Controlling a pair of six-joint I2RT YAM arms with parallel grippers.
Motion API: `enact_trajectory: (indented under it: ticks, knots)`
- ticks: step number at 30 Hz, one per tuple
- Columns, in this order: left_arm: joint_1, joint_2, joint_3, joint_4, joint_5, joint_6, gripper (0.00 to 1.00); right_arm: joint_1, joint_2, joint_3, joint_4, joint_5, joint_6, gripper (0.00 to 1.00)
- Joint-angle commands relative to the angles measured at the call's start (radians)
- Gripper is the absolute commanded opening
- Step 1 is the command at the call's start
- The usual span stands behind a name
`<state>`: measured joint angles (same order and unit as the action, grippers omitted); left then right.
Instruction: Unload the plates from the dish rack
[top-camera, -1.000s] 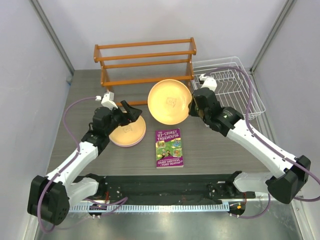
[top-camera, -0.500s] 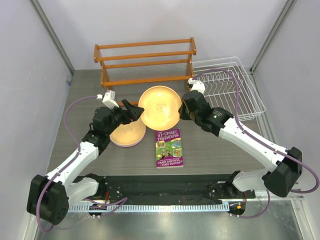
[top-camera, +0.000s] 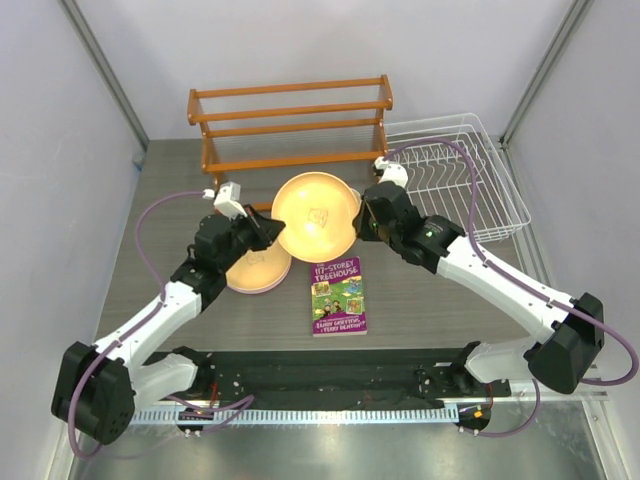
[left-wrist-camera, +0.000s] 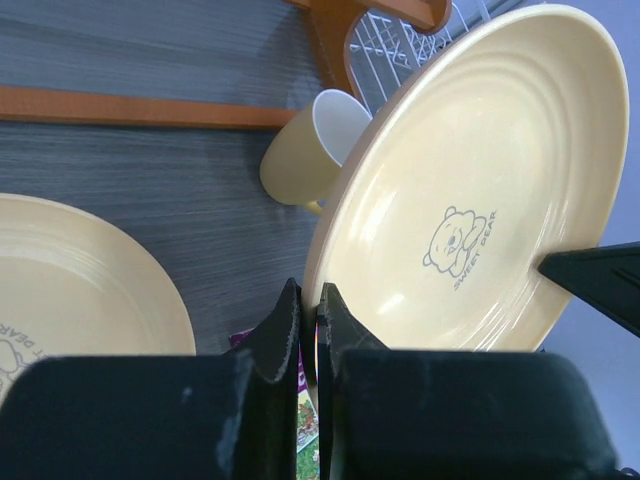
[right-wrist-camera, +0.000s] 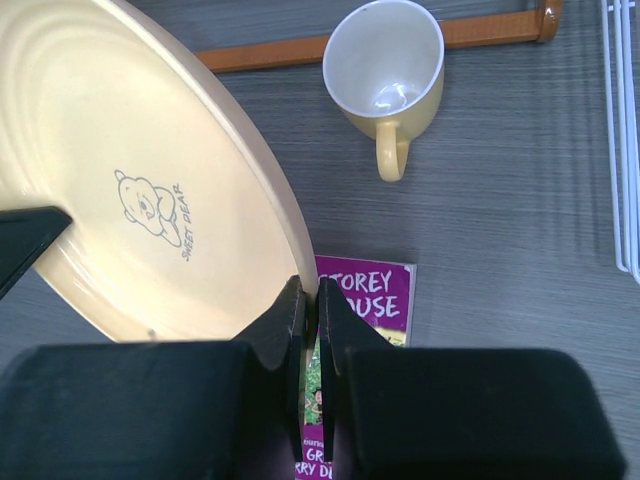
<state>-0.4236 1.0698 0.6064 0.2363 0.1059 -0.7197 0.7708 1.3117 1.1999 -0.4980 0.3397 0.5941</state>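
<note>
Two arms stretch inward from the near edge, elbows bent, meeting over the middle of the table (top-camera: 420, 300). The left gripper (top-camera: 270, 229) pinches the left rim of the orange-tan plate (top-camera: 315, 212) and the right gripper (top-camera: 362, 217) pinches its right rim. The plate hangs tilted above the table, apart from the dish rack (top-camera: 470, 185) and just beside a stack of plates (top-camera: 252, 272).

From the left wrist, the fingers (left-wrist-camera: 280, 335) sit narrow on the rim, with a yellow mug (left-wrist-camera: 300, 155) beyond.

From the right wrist, the fingers (right-wrist-camera: 290, 318) clamp the opposite rim above a purple book (right-wrist-camera: 365, 295).
</note>
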Motion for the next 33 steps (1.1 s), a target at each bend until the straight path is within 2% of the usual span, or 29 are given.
enact_trajectory:
  ticks: [1, 2, 6, 8, 9, 14, 19, 22, 23, 33]
  knots:
    - [-0.007, -0.028, 0.023, -0.058, -0.095, 0.060, 0.00, 0.008, -0.028, 0.015, 0.093, -0.015, 0.041, 0.05]
    - [-0.007, -0.036, 0.021, -0.067, -0.125, 0.069, 0.00, 0.008, -0.028, 0.013, 0.092, -0.011, 0.041, 0.16]
    - [-0.007, -0.073, 0.023, -0.118, -0.178, 0.098, 0.00, 0.010, -0.029, 0.003, 0.098, -0.004, 0.041, 0.33]
    - [-0.007, -0.093, 0.032, -0.159, -0.207, 0.103, 0.00, 0.010, -0.031, -0.002, 0.098, -0.001, 0.039, 0.37]
    - [-0.007, -0.097, 0.038, -0.175, -0.239, 0.109, 0.00, 0.009, -0.034, -0.005, 0.098, 0.002, 0.039, 0.44]
    - [-0.006, -0.131, 0.085, -0.339, -0.369, 0.114, 0.00, 0.008, -0.049, -0.029, 0.099, 0.035, 0.027, 0.45]
    - [-0.001, -0.146, 0.105, -0.482, -0.540, 0.017, 0.00, 0.008, -0.049, -0.046, 0.095, 0.058, 0.004, 0.46]
    - [0.016, -0.157, 0.073, -0.512, -0.560, -0.026, 0.00, 0.008, -0.049, -0.054, 0.090, 0.073, -0.004, 0.46]
    - [0.023, -0.157, 0.067, -0.523, -0.561, -0.033, 0.00, 0.008, -0.049, -0.057, 0.088, 0.079, -0.005, 0.50]
    - [0.045, -0.203, -0.011, -0.554, -0.627, -0.076, 0.00, 0.007, -0.045, -0.069, 0.078, 0.108, -0.028, 0.49]
